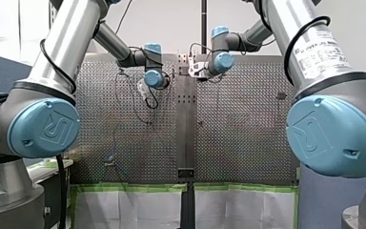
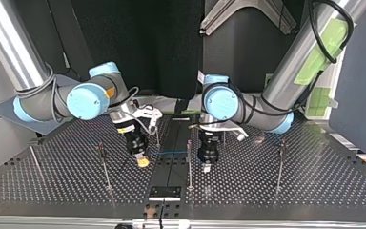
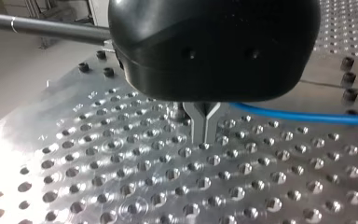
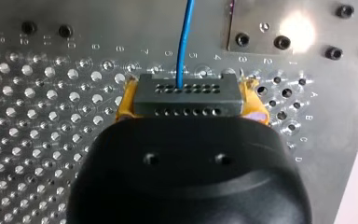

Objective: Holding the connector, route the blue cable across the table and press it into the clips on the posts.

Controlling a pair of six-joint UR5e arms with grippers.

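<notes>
Thin blue cable point(image 4: 184, 42) comes straight out of grey holed connector block point(image 4: 189, 95) & runs long-ways from connector over holey metal table point(image 4: 51, 93) to my left gripper point(image 3: 205, 135). My right gripper point(image 4: 191, 100) squeezes connector w/ yellow pads. Left fingers pressed together, cable just beside; can't tell if pinched. 1 cable, 1 connector, 2 grippers.

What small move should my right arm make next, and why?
Probably carry the connector a little toward the nearby post, keeping the blue cable taut. My right end effector is shut on the connector, and the cable runs low over the table; I see no clip holding it.
</notes>
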